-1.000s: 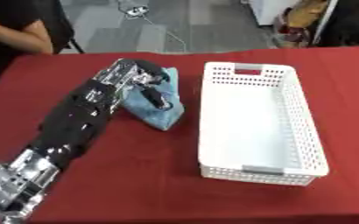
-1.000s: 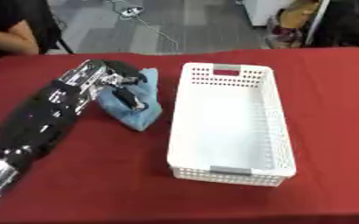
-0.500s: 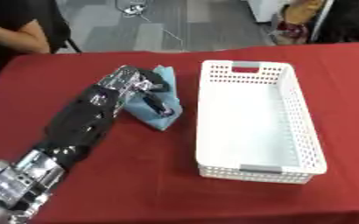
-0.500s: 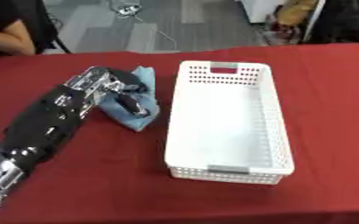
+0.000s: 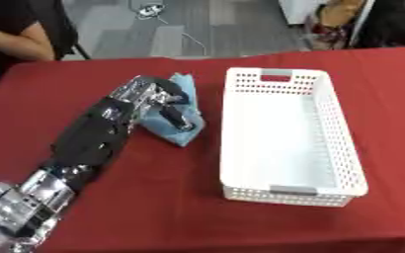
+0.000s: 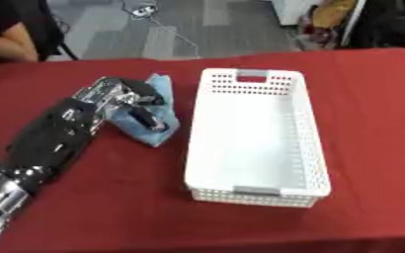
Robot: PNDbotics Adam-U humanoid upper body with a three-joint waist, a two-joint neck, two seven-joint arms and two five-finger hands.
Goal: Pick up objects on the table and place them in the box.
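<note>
Your left hand (image 5: 150,97) is starting to close on the blue cloth (image 5: 177,129) beside the white box (image 5: 285,136).

You are reaching in from the lower left across the red table (image 5: 154,197), and your fingers (image 5: 178,116) are curling down over the cloth, about to grasp it where it is lying crumpled on the table just left of the box. The cloth is sitting close to the box's left wall, but it is not touching the wall. The box is standing lengthwise with nothing showing inside it.
</note>
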